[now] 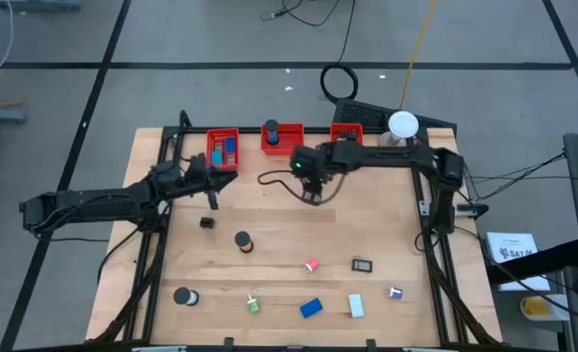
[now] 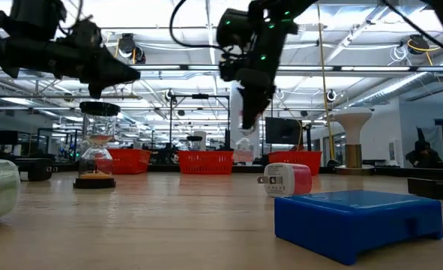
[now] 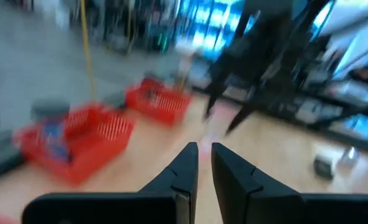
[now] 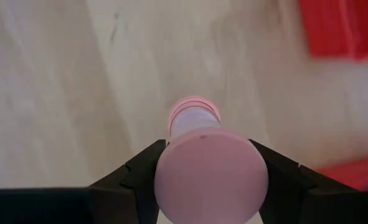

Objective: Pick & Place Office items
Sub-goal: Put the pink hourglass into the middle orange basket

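Observation:
My right gripper (image 1: 314, 189) hangs over the far middle of the table, in front of the red bins, shut on a pink cylindrical item (image 4: 195, 115) with round end caps. My left gripper (image 3: 203, 149) waits level over the far left of the table (image 1: 211, 196); its fingers are nearly together with nothing between them. Other office items lie on the table's near half: a blue block (image 1: 311, 308), a black roll (image 1: 184, 296), a pink bit (image 1: 312, 264), a green bit (image 1: 253, 305) and a white piece (image 1: 355, 306). My right gripper pinches the pink item's body between its two fingers, one on each side. The fingers slant down from above, along the item. The item points away below the fingers (image 2: 247, 112), tilted and lifted clear of the table.
Three red bins (image 1: 223, 149) (image 1: 282, 137) (image 1: 345, 135) stand along the far edge; the left one holds blue pieces. A white dome (image 1: 402, 124) stands at the far right. A dark hourglass (image 2: 97, 154) stands on the left. Bare wood (image 1: 367, 215) lies mid-table.

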Robot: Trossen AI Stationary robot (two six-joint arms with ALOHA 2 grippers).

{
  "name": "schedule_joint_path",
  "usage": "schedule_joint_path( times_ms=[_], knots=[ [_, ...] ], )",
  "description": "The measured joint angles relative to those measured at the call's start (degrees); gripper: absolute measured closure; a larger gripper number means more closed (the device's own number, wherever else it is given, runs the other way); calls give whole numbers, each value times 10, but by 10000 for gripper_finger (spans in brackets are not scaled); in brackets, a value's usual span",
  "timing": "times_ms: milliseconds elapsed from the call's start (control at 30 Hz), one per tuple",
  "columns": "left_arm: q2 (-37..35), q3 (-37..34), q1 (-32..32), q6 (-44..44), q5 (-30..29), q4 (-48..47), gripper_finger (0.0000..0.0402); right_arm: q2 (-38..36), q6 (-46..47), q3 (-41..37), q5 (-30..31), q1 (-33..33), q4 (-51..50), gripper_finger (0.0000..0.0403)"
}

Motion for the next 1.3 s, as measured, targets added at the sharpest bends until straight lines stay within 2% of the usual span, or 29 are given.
schedule_joint_path(
  times_ms=[167,200,400,533,700,1000,1200,1300],
  knots=[
    [32,-90,-9,31,33,215,392,59,-66,62,-11,-22,-2,216],
    [40,-94,-8,33,35,226,396,65,-72,67,-21,-26,-2,216],
    [59,-90,-7,48,34,245,384,78,-97,68,-30,-36,4,216],
    [60,-90,-6,49,25,250,389,78,-107,68,-29,-36,9,216],
    [59,-90,-6,50,10,247,399,80,-104,68,-43,-36,14,187],
    [59,-90,-6,55,10,246,369,83,-101,68,-39,-32,48,187],
    [59,-90,-6,49,10,245,365,40,-95,68,28,-24,54,147],
    [59,-90,-6,49,10,245,364,12,-62,63,31,-23,44,126]
  ],
)
